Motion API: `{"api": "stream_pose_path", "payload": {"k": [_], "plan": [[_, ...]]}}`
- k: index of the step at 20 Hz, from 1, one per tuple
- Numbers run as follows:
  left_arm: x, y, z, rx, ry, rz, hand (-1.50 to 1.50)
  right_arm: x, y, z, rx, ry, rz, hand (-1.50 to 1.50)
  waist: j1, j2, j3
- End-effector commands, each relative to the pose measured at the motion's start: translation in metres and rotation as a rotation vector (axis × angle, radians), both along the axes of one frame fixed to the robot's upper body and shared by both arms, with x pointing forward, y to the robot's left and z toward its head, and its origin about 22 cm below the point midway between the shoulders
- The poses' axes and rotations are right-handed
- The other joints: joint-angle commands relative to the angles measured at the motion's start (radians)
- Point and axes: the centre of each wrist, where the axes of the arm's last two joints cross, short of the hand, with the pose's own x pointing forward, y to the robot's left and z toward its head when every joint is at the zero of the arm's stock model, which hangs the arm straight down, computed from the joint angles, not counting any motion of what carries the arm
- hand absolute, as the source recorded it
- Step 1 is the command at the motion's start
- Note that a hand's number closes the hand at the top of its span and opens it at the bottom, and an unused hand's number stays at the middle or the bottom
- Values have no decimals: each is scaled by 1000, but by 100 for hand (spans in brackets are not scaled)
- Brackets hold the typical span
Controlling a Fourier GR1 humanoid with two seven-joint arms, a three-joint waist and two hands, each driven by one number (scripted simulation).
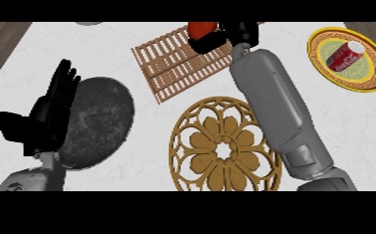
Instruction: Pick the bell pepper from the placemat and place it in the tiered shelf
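One hand only is put to the work: the right hand [220, 35] is stretched to the top centre of the frame, its grey forearm [275, 108] laid diagonally across the picture so that the far object can be reached. The red bell pepper [201, 28] is seen there, partly cut off by the frame's upper edge and partly hidden, and the black fingers [209, 40] are curled round it from below; it is judged to be held rather than merely touched. The pepper is carried over the upper end of the brown slatted shelf [183, 61], which is set at a slant in the upper middle of the frame; whether pepper and slats touch cannot be told. The round golden placemat [224, 151] with its openwork flower pattern is left bare at lower centre, so the lift is judged done and only the setting-down remains. The left hand [51, 108] is rested at the left edge, fingers straight and upward, holding nothing, beside a dark round plate [99, 121]. Well apart, at upper right, a red can [345, 55] is laid on a yellow-rimmed plate [320, 38], out of the arm's way on the white desk [88, 44].
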Motion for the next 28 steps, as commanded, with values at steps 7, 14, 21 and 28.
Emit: {"api": "stream_pose_path", "payload": {"k": [7,14,21,28], "plan": [[-8,-14,15,12,-13,12,0,24,13,-11,64,88,72,-150,9,1,0],[-25,6,-23,18,6,22,0,25,1,11,217,-1,142,-150,-13,-6,0],[-5,18,0,6,-6,13,0,34,-46,46,345,-29,6,-150,-21,-6,0],[-13,-1,-14,-2,15,26,0,32,-165,64,398,25,-141,-150,-30,-8,0]]}}
